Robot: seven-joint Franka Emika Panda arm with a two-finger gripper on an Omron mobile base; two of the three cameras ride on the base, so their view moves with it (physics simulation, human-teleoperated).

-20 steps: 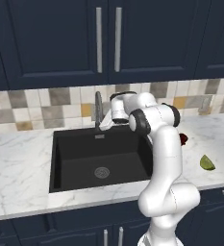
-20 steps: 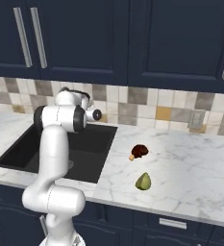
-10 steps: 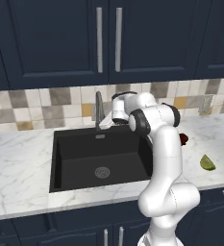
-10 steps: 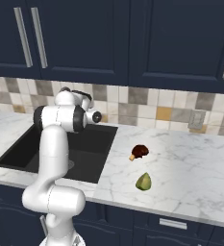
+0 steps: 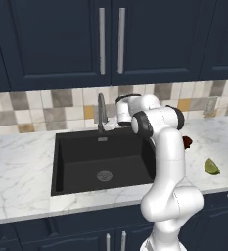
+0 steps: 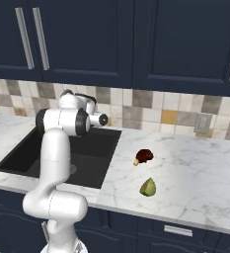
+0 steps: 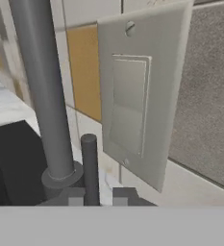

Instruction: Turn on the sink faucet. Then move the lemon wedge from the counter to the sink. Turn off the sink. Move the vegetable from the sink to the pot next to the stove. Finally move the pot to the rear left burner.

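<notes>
Gripper (image 7: 98,196) sat right at the foot of the sink faucet (image 5: 101,112), its two dark fingertips nearly together with the faucet's thin side lever rising between them in the hand view; whether they actually pinched the lever or merely bracketed it, I could not tell. From where I stood, the job looked barely begun. No water could be seen running from the spout, and the sink (image 5: 81,156) below the faucet was bare apart from its round drain, so I judged the first step, turning the water on, was the one in hand. The lemon wedge (image 6: 148,187) lay on the counter (image 6: 195,168), well to the right of the faucet and clear of the basin, with a dark reddish-brown lump (image 6: 144,155) between it and the backsplash. Everything after the faucet seemed left to do: wedge into the sink, water off, wedge into a pot, pot onto the burner. As for the arm, it rose from the front of the counter before the faucet, folded at the elbow, and reached forward over the right rear corner of the basin, the hand held about level and pointing at the faucet's base against the tiled wall, close to a pale wall plate (image 7: 141,91) just behind the faucet.
</notes>
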